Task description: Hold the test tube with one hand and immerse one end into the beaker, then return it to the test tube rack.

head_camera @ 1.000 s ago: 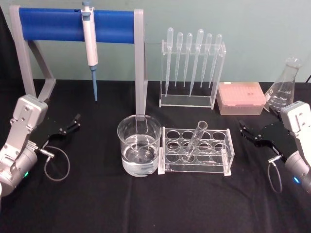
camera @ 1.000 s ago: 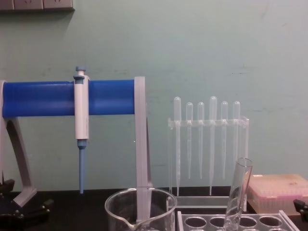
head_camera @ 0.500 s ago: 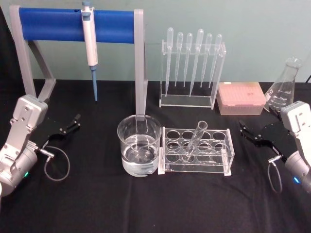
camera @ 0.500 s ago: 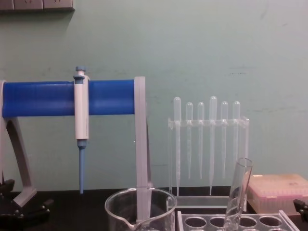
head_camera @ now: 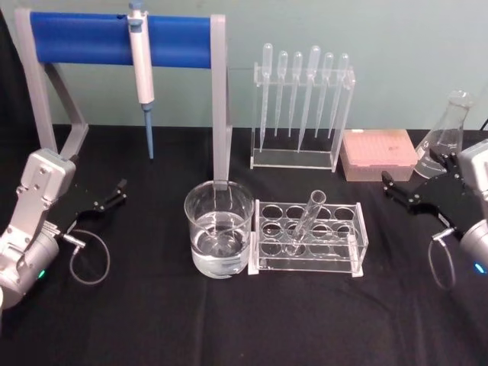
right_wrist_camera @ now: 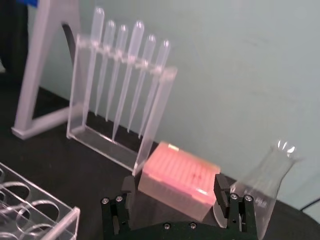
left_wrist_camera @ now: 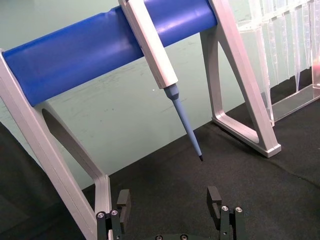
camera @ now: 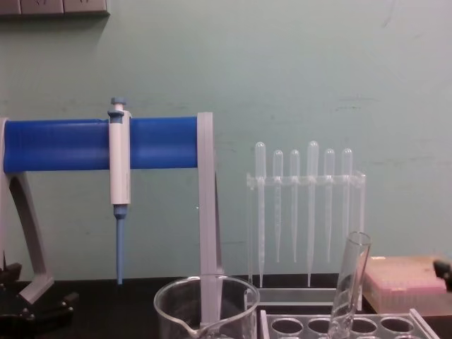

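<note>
Right gripper: jaws apart, near the counter's right edge, beside the flask.
Left gripper: jaws apart, near the left edge.
Test tube: clear glass, open rim up, leaning in the rack, mid-counter.
Beaker: holds clear liquid, just left of the rack.
Behind: pipette stand, pink tip box.

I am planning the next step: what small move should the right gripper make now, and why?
Probably bring the right gripper, open and empty, leftward to the test tube, which leans untouched in the rack beside the beaker. It is the nearer arm; the left gripper sits open at the left.
</note>
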Motion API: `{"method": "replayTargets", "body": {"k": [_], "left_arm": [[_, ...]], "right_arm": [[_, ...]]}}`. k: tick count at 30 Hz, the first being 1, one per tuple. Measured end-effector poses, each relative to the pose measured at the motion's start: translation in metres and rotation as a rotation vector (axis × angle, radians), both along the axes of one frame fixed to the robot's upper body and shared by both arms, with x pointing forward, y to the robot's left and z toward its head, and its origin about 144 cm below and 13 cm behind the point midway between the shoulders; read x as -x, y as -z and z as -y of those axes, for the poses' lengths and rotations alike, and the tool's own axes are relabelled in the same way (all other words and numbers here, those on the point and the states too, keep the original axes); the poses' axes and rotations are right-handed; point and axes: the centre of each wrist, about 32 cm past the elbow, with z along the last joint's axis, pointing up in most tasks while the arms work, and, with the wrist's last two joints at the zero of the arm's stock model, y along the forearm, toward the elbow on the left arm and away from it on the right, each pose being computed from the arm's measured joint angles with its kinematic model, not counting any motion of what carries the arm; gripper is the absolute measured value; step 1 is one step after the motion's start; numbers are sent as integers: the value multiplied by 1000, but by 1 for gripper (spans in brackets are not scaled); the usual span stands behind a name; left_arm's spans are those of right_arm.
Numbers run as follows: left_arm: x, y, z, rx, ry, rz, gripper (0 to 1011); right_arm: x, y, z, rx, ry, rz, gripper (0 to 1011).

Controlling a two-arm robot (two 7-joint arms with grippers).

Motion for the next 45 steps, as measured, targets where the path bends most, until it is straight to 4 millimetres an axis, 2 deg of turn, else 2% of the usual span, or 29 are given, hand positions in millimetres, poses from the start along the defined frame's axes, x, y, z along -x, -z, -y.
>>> {"method": "replayTargets", "body": {"k": [8, 14, 18, 25, 45], "left_arm": [[0, 0, 0, 0, 0, 0, 1000], [0, 0, 0, 0, 0, 0, 1000], [0, 0, 0, 0, 0, 0, 1000], [0, 0, 0, 0, 0, 0, 1000], [0, 0, 0, 0, 0, 0, 1000]], "right_arm": [[12, -36, 18, -44, -148, -13, 1000], [24, -48, 33, -59, -423, -102, 1002], [26, -44, 37, -55, -581, -154, 1002], [23, -37, 31, -57, -699, -174, 1002], [-4, -24, -7, -168, -708, -243, 1002]]}}
